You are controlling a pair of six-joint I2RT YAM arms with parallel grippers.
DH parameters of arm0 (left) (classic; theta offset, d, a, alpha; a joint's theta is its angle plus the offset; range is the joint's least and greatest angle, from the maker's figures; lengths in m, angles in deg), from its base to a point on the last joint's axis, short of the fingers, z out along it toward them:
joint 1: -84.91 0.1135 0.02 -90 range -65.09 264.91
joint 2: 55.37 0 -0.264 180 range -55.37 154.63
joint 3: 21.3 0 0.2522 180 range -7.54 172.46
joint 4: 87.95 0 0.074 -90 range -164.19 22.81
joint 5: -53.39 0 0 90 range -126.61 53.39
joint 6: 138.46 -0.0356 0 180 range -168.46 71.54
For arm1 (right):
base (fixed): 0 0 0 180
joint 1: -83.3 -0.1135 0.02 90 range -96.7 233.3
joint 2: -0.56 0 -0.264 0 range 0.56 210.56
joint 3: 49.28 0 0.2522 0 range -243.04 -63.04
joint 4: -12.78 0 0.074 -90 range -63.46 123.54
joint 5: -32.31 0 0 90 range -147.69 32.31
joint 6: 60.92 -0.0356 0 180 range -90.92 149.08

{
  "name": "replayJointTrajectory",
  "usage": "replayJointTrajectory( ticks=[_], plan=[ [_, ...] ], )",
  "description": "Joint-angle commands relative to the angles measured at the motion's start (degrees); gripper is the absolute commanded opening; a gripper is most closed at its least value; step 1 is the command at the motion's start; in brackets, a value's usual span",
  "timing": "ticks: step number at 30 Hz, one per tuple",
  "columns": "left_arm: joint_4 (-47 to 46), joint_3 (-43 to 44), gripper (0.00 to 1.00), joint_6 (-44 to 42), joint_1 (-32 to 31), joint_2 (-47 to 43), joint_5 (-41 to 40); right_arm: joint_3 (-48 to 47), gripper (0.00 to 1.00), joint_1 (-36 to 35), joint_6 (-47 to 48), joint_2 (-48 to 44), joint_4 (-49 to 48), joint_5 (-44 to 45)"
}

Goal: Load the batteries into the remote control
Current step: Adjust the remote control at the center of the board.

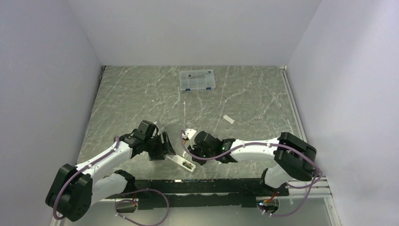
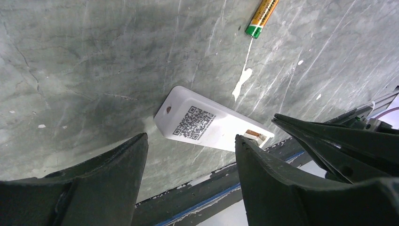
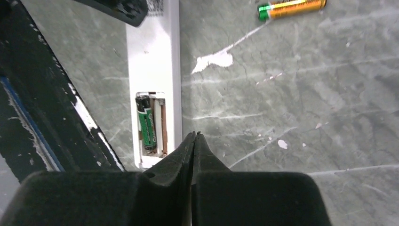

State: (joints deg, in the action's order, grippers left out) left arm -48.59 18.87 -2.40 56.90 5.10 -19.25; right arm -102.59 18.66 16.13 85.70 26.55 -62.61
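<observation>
Black fingers of the right claw fill the bottom of the right wrist view, pressed flat together with nothing between them, tips hovering just off the near end of the remote control. It lies back-up on the surface, long axis running 12 to 6, compartment open at the 6 o'clock end. One seated battery fills the left bay, and the empty slot beside it waits at roughly 9 to 10 o'clock from the claw tips. Now the one that matters: the loose battery sits well apart at about 1 o'clock, long axis lying nearly 9 to 3, green end toward 9, so it lies crosswise to the slot and I'd say it needs turning before it goes in. Bare marble lies between it and the right claw, nothing in the way, though those fingers must spread first. Over on the left wrist view, the left claw stands wide, framing the remote's far end; whether it touches I cannot tell. From there the same battery lies far off at 1 o'clock, so the right arm looks the likelier fetcher. A dark rail crowds the remote's 9 o'clock flank. Overhead, the cover piece and clear compartment box sit well clear toward 12.
</observation>
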Motion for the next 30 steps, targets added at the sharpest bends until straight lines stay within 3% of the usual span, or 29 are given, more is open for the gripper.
replayJointTrajectory(
  ticks=[1,30],
  plan=[
    [-2.38,-0.12,0.73,0.74,-0.27,0.97,1.88,1.17,0.0,-0.2,-1.41,0.97,-0.27,0.41],
    [-18.16,3.34,0.72,1.1,-0.36,17.74,8.96,4.27,0.0,-5.49,-7.9,2.32,-7.96,-5.19]
  ],
)
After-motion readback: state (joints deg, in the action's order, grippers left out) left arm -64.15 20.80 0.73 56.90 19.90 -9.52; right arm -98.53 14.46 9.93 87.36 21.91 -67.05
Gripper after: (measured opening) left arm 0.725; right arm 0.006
